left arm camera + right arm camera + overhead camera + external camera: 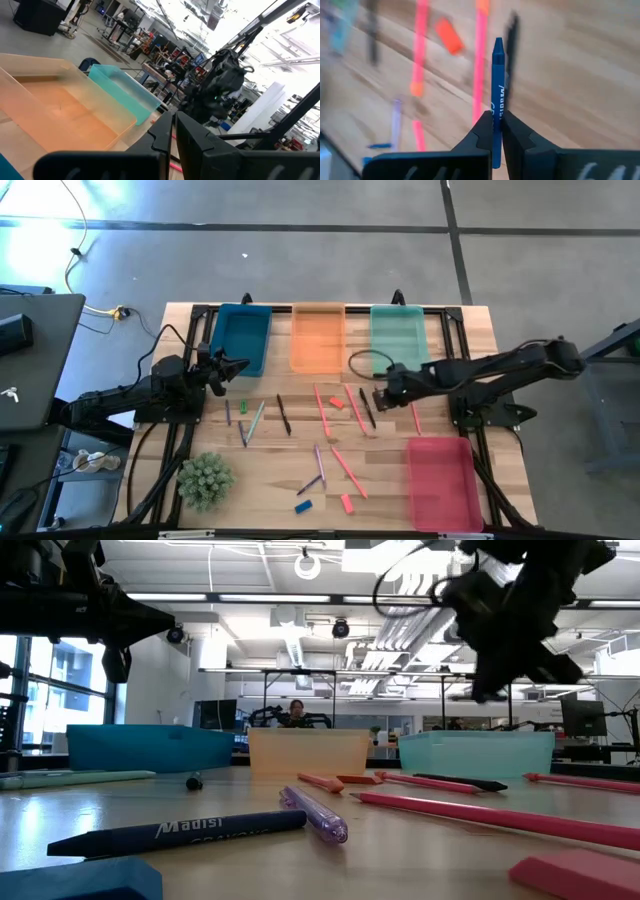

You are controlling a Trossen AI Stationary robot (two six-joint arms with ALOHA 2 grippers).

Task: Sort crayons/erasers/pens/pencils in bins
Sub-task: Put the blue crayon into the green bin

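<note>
In the high view, the bins sit along the upper edge of the tabletop (470,330): blue bin (241,338) at left, orange bin (318,336) and teal bin (399,333) toward centre; the pink bin (441,480) lies lower right. I see nothing in any of them. My left tool (238,366) hovers pressed together and empty beside the blue bin. My right tool (378,395) pinches a blue crayon (497,95) above the centre. Sticks and erasers, one being a green eraser (243,407), lie scattered mid-frame. I judge the sorting barely begun.
</note>
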